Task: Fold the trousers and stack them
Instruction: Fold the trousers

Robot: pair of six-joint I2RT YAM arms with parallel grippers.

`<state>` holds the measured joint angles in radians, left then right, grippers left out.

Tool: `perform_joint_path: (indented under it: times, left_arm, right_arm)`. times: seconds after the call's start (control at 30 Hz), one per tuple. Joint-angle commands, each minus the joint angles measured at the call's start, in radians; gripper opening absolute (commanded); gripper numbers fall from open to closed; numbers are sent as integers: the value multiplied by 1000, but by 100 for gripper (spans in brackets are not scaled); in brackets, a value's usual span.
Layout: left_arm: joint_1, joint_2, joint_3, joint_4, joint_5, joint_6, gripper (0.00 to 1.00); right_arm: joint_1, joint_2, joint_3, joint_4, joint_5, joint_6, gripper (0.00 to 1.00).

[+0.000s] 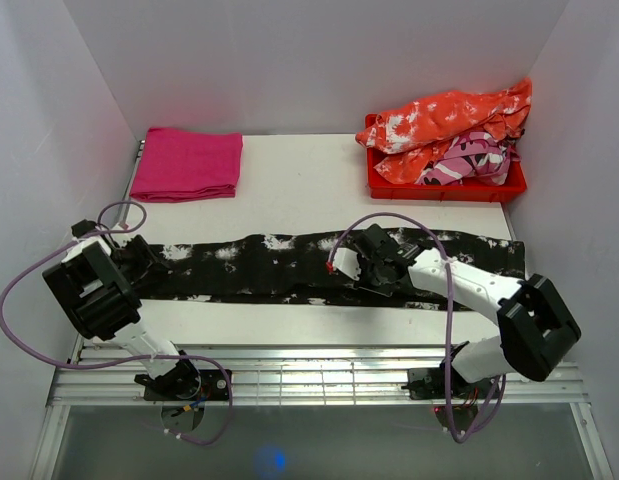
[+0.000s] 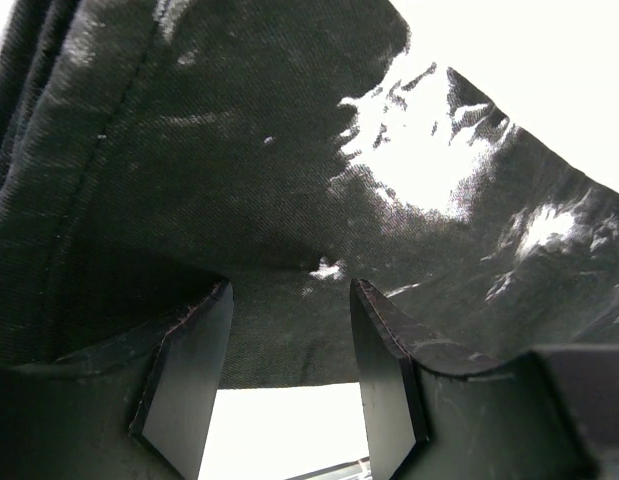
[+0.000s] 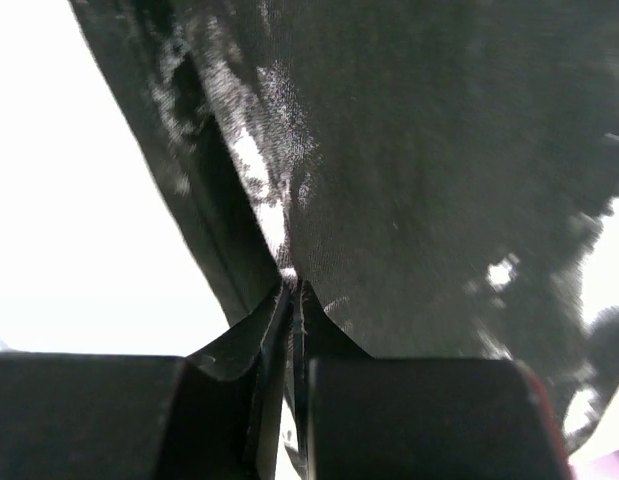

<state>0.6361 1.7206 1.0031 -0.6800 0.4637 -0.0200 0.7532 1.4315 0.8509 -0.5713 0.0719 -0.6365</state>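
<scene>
The trousers point(image 1: 259, 265), black with white splotches, lie stretched flat across the table from left to right. At their left end my left gripper point(image 1: 139, 262) stands open. In the left wrist view the fabric point(image 2: 239, 150) reaches in between the spread fingers of that gripper point(image 2: 292, 290), and the near hem ends partway down the gap. Near the middle of the trousers my right gripper point(image 1: 374, 268) is shut. The right wrist view shows this gripper point(image 3: 292, 285) pinching a ridge of the black fabric point(image 3: 419, 150).
A folded magenta cloth point(image 1: 187, 163) lies at the back left of the table. A red bin point(image 1: 444, 187) at the back right holds an orange-and-white garment point(image 1: 454, 115) and a pink patterned one point(image 1: 469, 160). White walls close in on both sides.
</scene>
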Motion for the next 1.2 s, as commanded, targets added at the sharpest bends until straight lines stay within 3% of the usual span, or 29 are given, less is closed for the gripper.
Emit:
perform_joint_path:
  times: [0.0,0.33,0.6,0.9,1.03,1.13,1.17]
  left_arm:
    - [19,63,-55,66,-128,2,63]
    - [80,76,-47,66,-155,-9,62]
    - [99,85,-43,62,-163,-3,61]
    - [152,37,29,48,-139,55,59]
    - [154,-48,87,34,-28,107,66]
    - [143,-136,123,37,53,155,78]
    - [134,-156,133,28,67,172,81]
  right_arm:
    - [6,-81,60,-107,-35,3,8]
    - [11,-167,-76,-187,-138,-15,8]
    - [9,-71,-216,20,-37,-16,8]
    - [9,89,-77,88,-11,17,8]
    - [9,205,16,106,-38,12,8]
    - [17,251,115,93,-85,23,8]
    - [24,256,140,76,-112,26,14]
